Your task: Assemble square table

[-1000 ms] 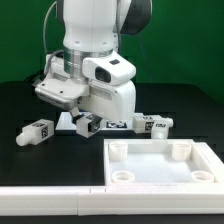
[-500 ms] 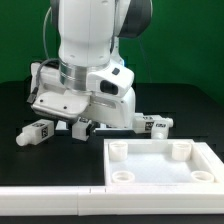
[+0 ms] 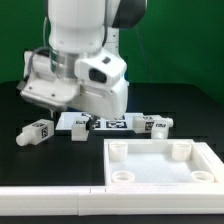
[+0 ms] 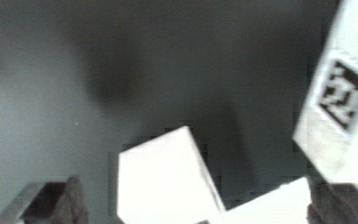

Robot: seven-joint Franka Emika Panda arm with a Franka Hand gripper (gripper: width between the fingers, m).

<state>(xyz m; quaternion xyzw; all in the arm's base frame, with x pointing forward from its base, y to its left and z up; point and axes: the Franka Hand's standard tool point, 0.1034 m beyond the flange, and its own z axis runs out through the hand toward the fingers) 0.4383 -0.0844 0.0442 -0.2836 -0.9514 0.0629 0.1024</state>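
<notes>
The square table's top (image 3: 160, 170), a white tray with round corner sockets, lies at the front right of the exterior view. Four tagged white legs lie on the black table behind it: one at the left (image 3: 38, 131), one in the middle (image 3: 80, 127), two at the right (image 3: 153, 125). The arm's white body (image 3: 85, 75) hangs above the middle leg and hides most of the fingers in that view. In the wrist view my gripper (image 4: 202, 205) is open, its dark fingers (image 4: 60, 203) far apart. A blurred white part (image 4: 167, 180) lies below between them without touching. A tagged leg (image 4: 345, 100) shows beside it.
The marker board (image 3: 108, 122) lies flat between the middle and right legs. A long white rail (image 3: 50, 200) runs along the front edge, in front of the table top. The table surface is black, with a green wall behind.
The gripper, shut on the middle leg a second ago, has opened. The arm has lifted and swung toward the exterior view's left. The leg now lies free beside the marker board.
</notes>
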